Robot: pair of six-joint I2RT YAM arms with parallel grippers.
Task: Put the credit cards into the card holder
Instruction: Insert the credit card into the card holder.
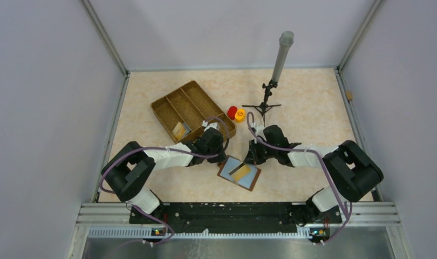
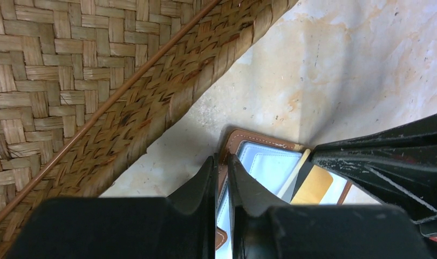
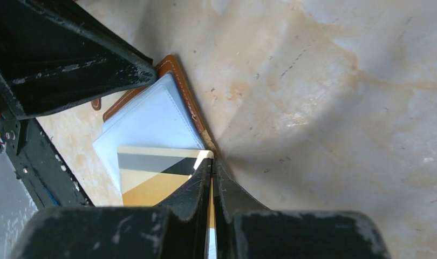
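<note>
Reddish-brown leather, the card holder [image 1: 251,176] lies open on the worktop [image 1: 308,102] near the middle of its near edge, with the pale lining facing up. The left gripper [image 2: 222,162] pinches the holder's stitched brown rim, its fingers nearly together. The right gripper [image 3: 211,164] is closed on the edge of a gold credit card [image 3: 151,181], which lies across the lining. A second card [image 1: 178,130] sits at the near end of the wicker tray [image 1: 170,102], just beyond the left gripper.

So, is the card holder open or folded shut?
Open: the card holder lies spread, its pale inner side facing up, with a gold card lying over it.
</note>
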